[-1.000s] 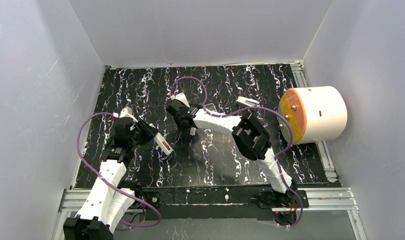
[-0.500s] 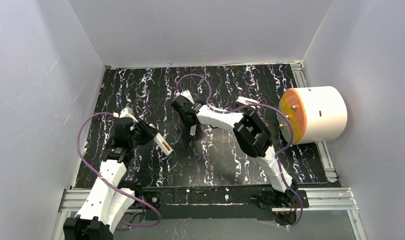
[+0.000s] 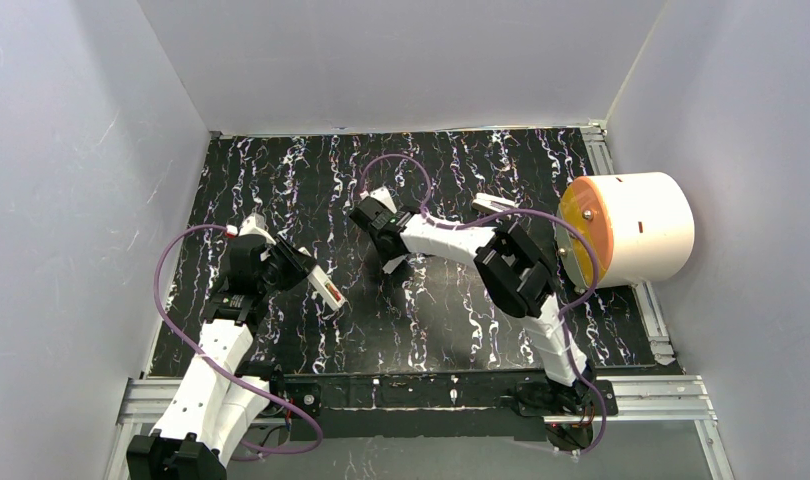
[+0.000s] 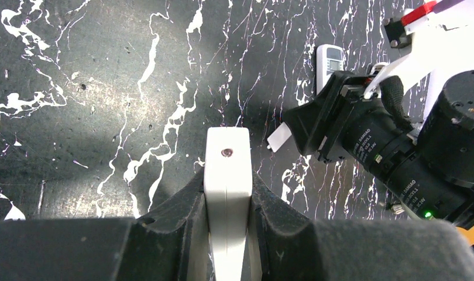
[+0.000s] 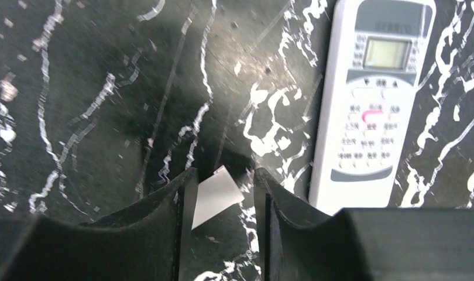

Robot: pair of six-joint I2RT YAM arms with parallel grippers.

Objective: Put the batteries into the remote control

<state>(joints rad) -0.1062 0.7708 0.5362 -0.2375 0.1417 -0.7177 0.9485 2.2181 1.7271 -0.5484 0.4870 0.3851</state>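
Observation:
My left gripper [image 4: 227, 175] is shut on a white remote control [image 4: 227, 153], seen edge-on in the left wrist view. From above, that remote [image 3: 328, 290] sticks out toward the mat's middle and shows a small red spot. I cannot make out the batteries as such. My right gripper [image 5: 222, 175] is open, pointing down at the mat. A small flat white cover piece [image 5: 217, 196] lies between its fingers, close to the left one. From above, the right gripper [image 3: 390, 258] is at mid-mat.
A second white remote with a display [image 5: 375, 99] lies face up just right of my right gripper, also in the left wrist view [image 4: 331, 58]. A white cylinder with an orange face [image 3: 631, 240] sits past the mat's right edge. Grey walls enclose three sides.
My right gripper has shifted slightly right, come down over the white cover piece, and its jaws have narrowed. The left arm and its remote have not moved.

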